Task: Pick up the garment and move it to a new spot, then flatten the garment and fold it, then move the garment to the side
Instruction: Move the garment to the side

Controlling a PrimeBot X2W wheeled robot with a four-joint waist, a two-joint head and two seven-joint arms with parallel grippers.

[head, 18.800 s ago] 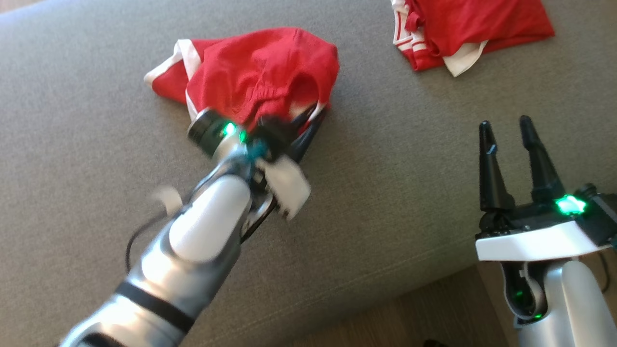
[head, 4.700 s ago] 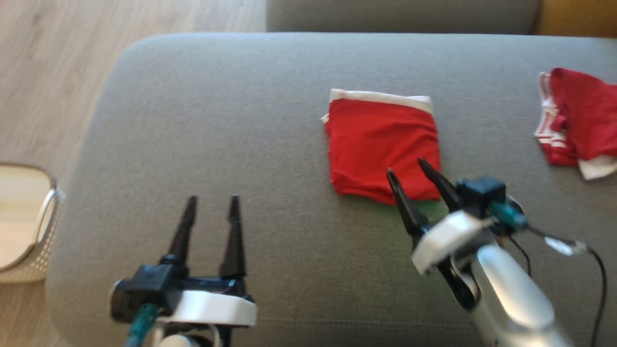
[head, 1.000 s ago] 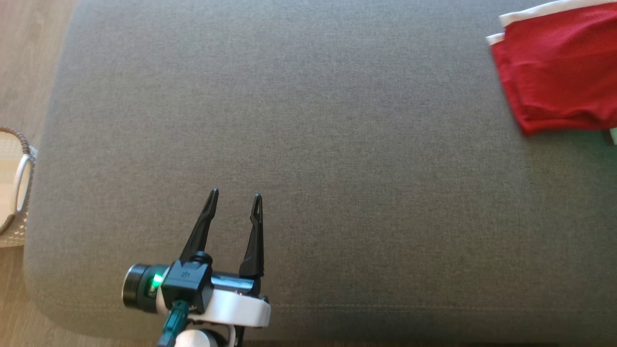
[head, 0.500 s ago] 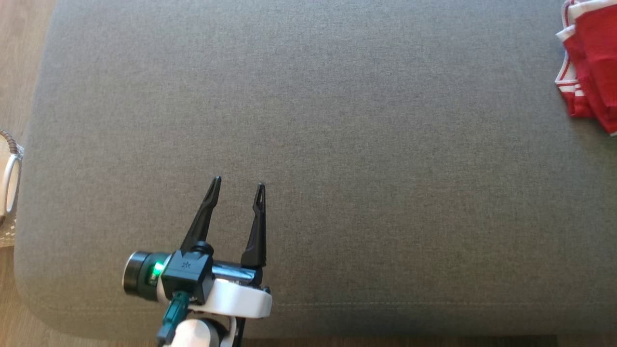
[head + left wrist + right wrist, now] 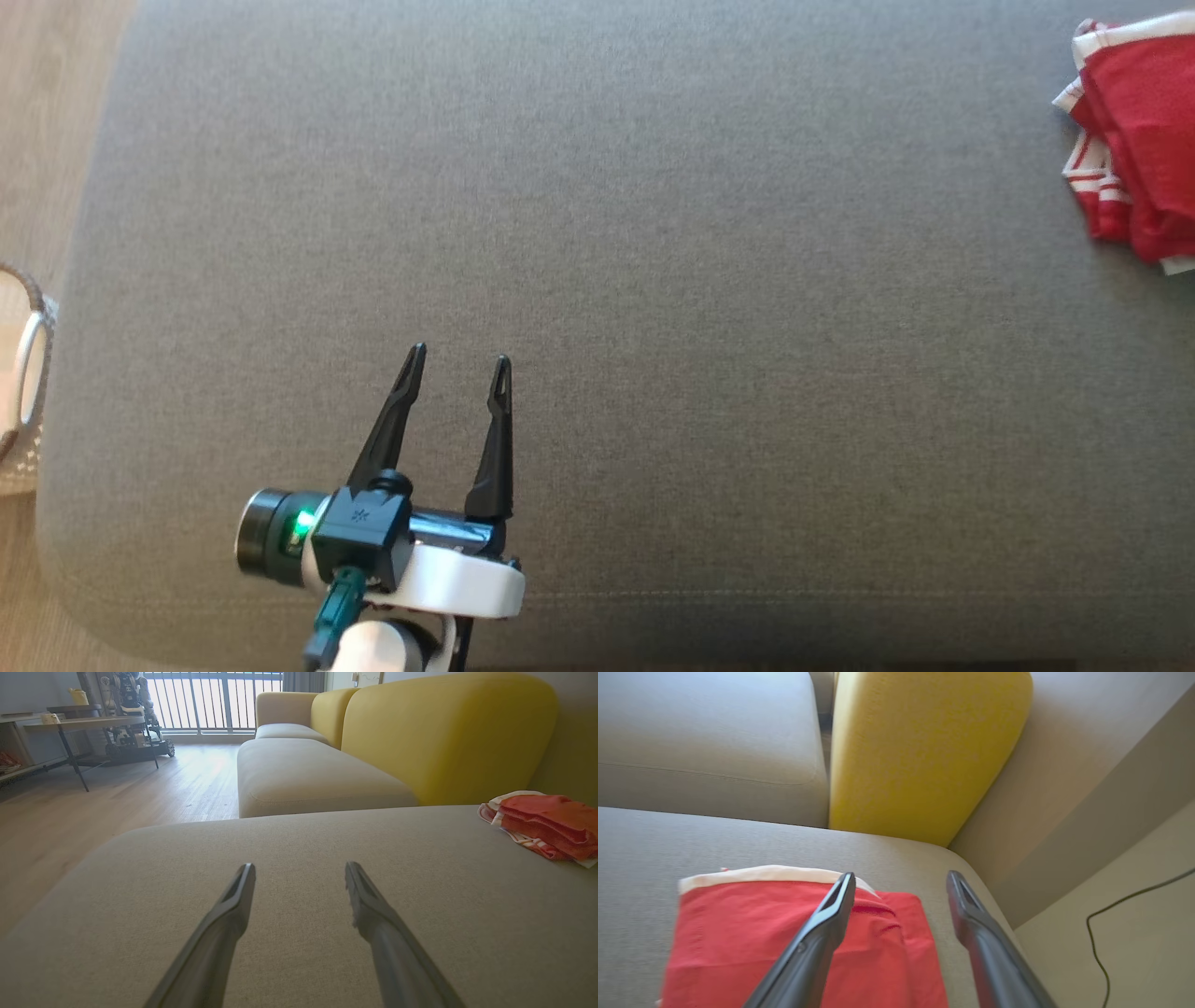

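The right gripper [image 5: 901, 876] stands open, its two long, dark, tapering fingers spread wide with nothing clamped between them. Below it, toward 7 o'clock in the right wrist view, lies the folded red garment [image 5: 784, 938]. It is a flat, roughly square pad of soft knit, smooth except for a small pucker near its far edge, with a white band along its 12 o'clock side. One finger crosses the cloth in the picture, but whether it touches is unclear.

The garment rests on the grey cushion [image 5: 653, 280], a broad slab of fine woven fabric with rounded corners and a stitched seam. It lies close to the corner where a plump yellow backrest [image 5: 920, 751] rises at 12 o'clock.

In the head view the left gripper [image 5: 459, 355] sits at 7 o'clock, its slim fingers likewise apart and empty over bare cushion. At 2 o'clock, cut by the picture's edge, is a rumpled red cloth with white-striped trim [image 5: 1134, 140]. A perforated pale basket [image 5: 28, 373] shows at 9 o'clock on the wooden floor [image 5: 47, 112].
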